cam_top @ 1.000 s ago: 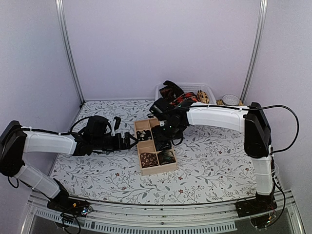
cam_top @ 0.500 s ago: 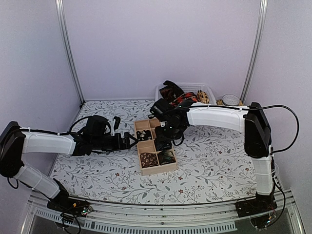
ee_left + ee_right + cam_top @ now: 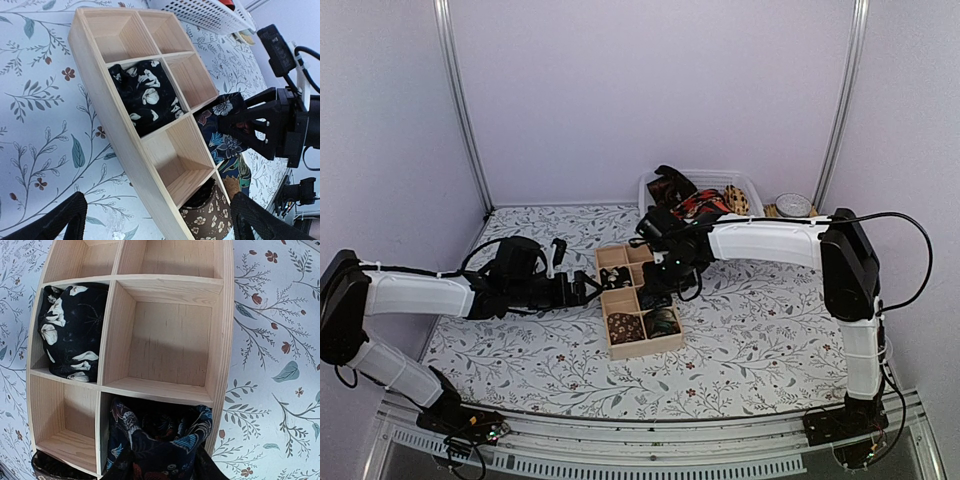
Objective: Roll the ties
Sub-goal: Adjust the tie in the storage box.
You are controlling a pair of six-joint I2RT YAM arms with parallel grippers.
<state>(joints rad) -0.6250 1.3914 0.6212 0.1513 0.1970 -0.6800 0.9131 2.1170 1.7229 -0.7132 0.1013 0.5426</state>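
**Right gripper astride a roll in the tray, left gripper wide open beside it**

A dark roll (image 3: 159, 432) of blue-and-red floral tie sits in the tray (image 3: 640, 347), in the right column, second compartment from the near end. The right gripper (image 3: 160, 466) comes down on it from above, one finger on each side and both against the fabric. The jaws are partly closed, but I cannot tell whether they really clamp it.

Three other rolls lie in the tray:
- A black-and-white roll (image 3: 145, 95) at 10 o'clock from the dark one, in the left column.
- A brown roll (image 3: 625, 326) at 7 o'clock, in the near left compartment.
- A greenish roll (image 3: 663, 321) at 6 o'clock, in the near right compartment.

The tray lies mid-table (image 3: 770, 340), its long side running from 12 to 6. At 1 o'clock from it, against the back wall, the basket (image 3: 752, 184) holds loose ties (image 3: 698, 203) in dark, red-black and yellow prints.

The right arm rises from its base at 4 o'clock. It bends at the elbow and runs its forearm toward 9, and the wrist tips down over the tray. The left arm reaches in low from 8 o'clock, its forearm nearly level. The left gripper (image 3: 588, 291) is just off the tray's 9 o'clock side and points at it, jaws spread wide and holding nothing.
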